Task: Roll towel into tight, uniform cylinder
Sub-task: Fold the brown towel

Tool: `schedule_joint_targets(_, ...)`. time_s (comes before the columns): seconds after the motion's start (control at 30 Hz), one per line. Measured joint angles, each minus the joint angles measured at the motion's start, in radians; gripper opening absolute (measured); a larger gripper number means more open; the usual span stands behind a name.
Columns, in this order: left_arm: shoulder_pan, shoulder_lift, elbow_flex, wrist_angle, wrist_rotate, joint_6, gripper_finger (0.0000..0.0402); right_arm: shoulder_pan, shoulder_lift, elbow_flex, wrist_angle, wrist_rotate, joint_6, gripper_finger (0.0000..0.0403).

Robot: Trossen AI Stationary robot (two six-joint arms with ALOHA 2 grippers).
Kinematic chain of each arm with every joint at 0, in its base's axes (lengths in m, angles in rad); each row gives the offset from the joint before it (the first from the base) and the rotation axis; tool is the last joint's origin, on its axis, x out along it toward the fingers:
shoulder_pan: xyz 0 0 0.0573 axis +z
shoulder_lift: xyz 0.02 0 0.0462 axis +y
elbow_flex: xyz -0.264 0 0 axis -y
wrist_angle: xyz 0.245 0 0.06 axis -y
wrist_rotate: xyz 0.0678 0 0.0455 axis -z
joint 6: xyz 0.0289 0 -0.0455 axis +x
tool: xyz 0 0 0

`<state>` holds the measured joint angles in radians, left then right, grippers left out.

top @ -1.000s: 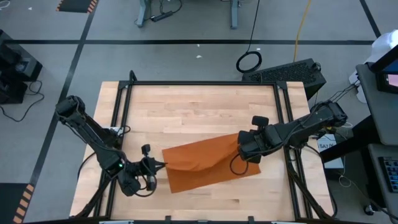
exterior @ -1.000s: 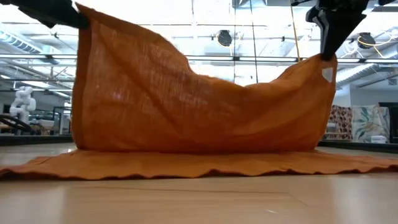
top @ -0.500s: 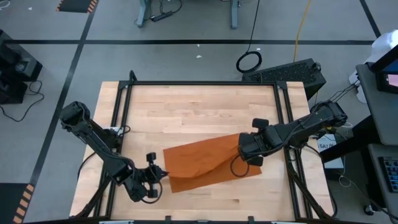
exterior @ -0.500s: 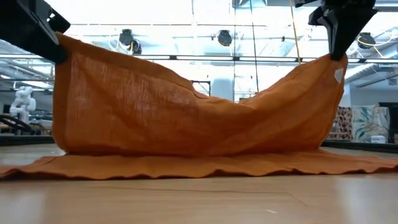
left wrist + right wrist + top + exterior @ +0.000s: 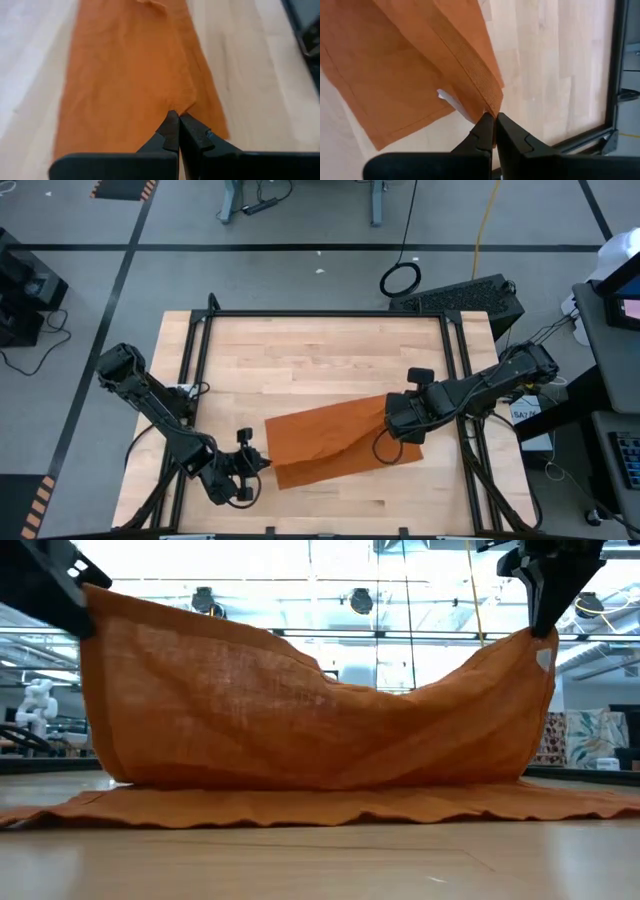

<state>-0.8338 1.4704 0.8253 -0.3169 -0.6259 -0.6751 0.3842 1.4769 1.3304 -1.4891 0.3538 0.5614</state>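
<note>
The rust-orange towel (image 5: 330, 442) lies at the near middle of the wooden table. Its far part (image 5: 320, 730) is lifted and sags between my two grippers; its near part lies flat on the table (image 5: 320, 805). My left gripper (image 5: 262, 462) is shut on the lifted left corner, and it also shows in the low view (image 5: 70, 585). My right gripper (image 5: 392, 420) is shut on the lifted right corner (image 5: 540, 630), beside the small white tag (image 5: 543, 660), which also shows in the right wrist view (image 5: 449, 98). My left gripper pinches a corner of the towel (image 5: 176, 106) between its two fingertips. The corner is lifted clear, and the cloth hangs below it, sagging toward the other gripper. My right gripper pinches the hemmed corner (image 5: 491, 105) between its two fingertips, next to the white tag. The fingers point down from above. The corner is lifted clear, and the cloth hangs slack below it down to the table.
A black metal frame (image 5: 320, 315) runs round the tabletop; one rail shows in the right wrist view (image 5: 615, 60). Bare wood (image 5: 320, 365) fills the table's far half. Beyond the table are a dark box (image 5: 470, 295) and cables on the floor.
My left gripper has gone toward the table's near edge and come down a little, carrying its towel corner with it. The lifted edge now hangs lower on the left. The towel's near part has stayed flat on the table.
</note>
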Motion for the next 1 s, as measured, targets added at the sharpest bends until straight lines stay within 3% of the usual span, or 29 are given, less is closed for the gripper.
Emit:
schedule_joint_targets(0.2,-0.005,0.0,0.0,0.02,0.058,0.0,0.0002,0.006,0.0,0.0,0.06,-0.072,-0.03,0.0004)
schedule_joint_targets(0.43,-0.004,0.004,0.0,0.034,0.088,-0.001,0.0002,0.019,0.0,0.0,0.082,-0.073,-0.024,0.0004)
schedule_joint_targets(0.67,-0.004,0.087,0.0,0.077,0.098,0.0,0.0002,0.047,0.0,-0.001,0.082,-0.103,-0.017,0.0004)
schedule_joint_targets(1.0,-0.005,0.13,-0.001,0.128,0.105,0.001,0.0002,0.1,-0.001,-0.115,0.121,-0.127,0.059,0.0004)
